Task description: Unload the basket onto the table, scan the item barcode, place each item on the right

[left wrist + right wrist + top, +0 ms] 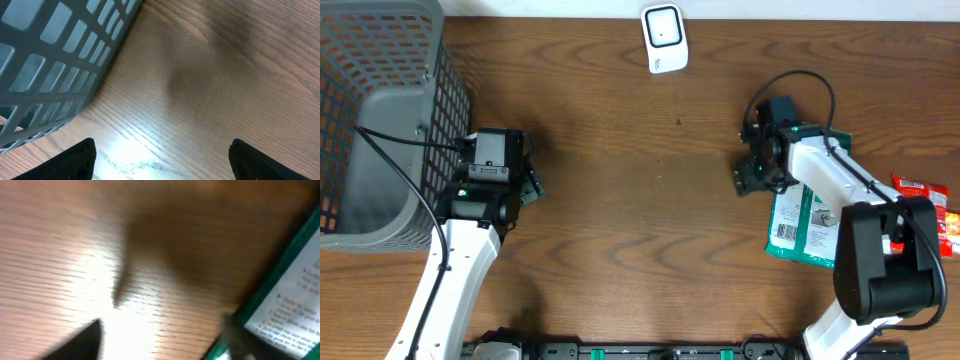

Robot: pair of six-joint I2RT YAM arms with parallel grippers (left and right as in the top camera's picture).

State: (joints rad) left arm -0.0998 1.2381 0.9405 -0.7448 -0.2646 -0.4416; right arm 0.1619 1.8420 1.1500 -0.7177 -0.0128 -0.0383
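The right pincer [744, 179] hangs low over the bare wooden table [620, 200], near its middle. In the right wrist view, which is badly blurred, its two fingers [80, 342] stand wide apart with only wood grain between them, so it is released and holds nothing.

The green and white packet [807, 222] lies flat on the table just behind this pincer, partly covered by the right forearm. Its printed back faces up, and a barcode [783, 232] shows near one corner. In the right wrist view the packet's green edge [295, 295] comes in beside one finger, close to it; the blur hides whether they touch.

The white scanner [664, 38] lies well apart from the right pincer, off towards the table's far edge, between the two arms. A red packet [925, 200] lies beyond the green one, farther behind the pincer, at the table's edge.

The left pincer [532, 186] is released too. In the left wrist view its dark fingertips [80, 160] sit at the two lower corners, spread wide over bare wood. The grey mesh basket [380, 110] stands just beside this pincer; in its wrist view the basket wall [55, 55] fills the corner ahead and to one side. The two pincers are well apart from each other.
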